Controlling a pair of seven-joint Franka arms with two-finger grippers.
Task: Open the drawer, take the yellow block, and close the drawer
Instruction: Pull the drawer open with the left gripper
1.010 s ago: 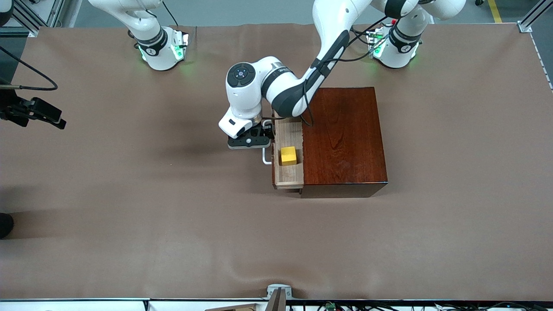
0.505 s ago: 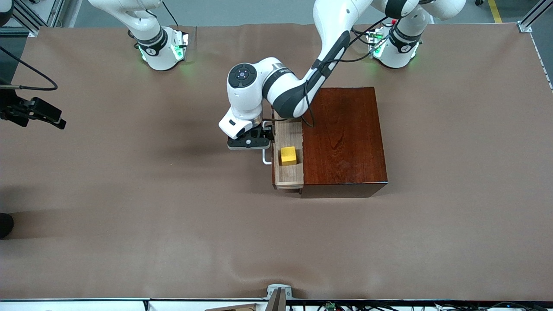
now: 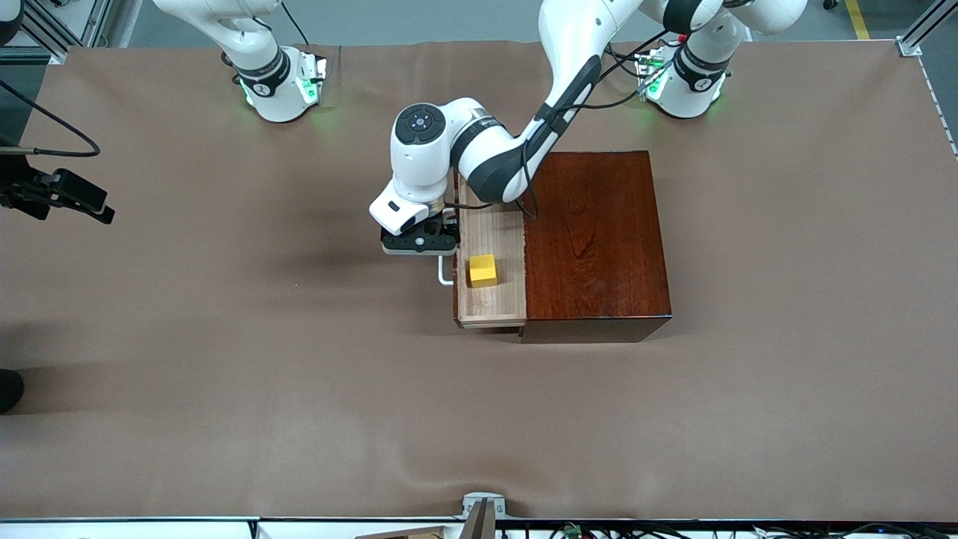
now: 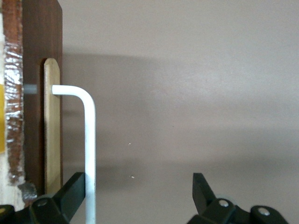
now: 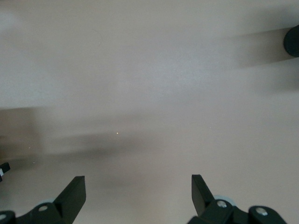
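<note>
The drawer (image 3: 490,307) stands partly pulled out of the reddish-brown box (image 3: 595,239), toward the right arm's end of the table. The yellow block (image 3: 483,270) lies in its light-wood tray. My left gripper (image 3: 419,243) is at the white handle (image 3: 443,277). In the left wrist view the gripper (image 4: 138,184) is open, with the handle bar (image 4: 90,154) between the fingers, against one fingertip (image 4: 74,184), beside the dark drawer front (image 4: 42,56). My right gripper (image 5: 138,182) is open and empty over bare table, waiting.
Brown cloth covers the table (image 3: 299,389). The black device with a cable (image 3: 56,193) is my right gripper, held high above the table at the right arm's end. The arm bases (image 3: 281,82) stand along the table's edge farthest from the front camera.
The drawer has slid farther out of the box toward the right arm's end, carrying the yellow block. My left gripper moved the same way with the handle. The right arm is still.
</note>
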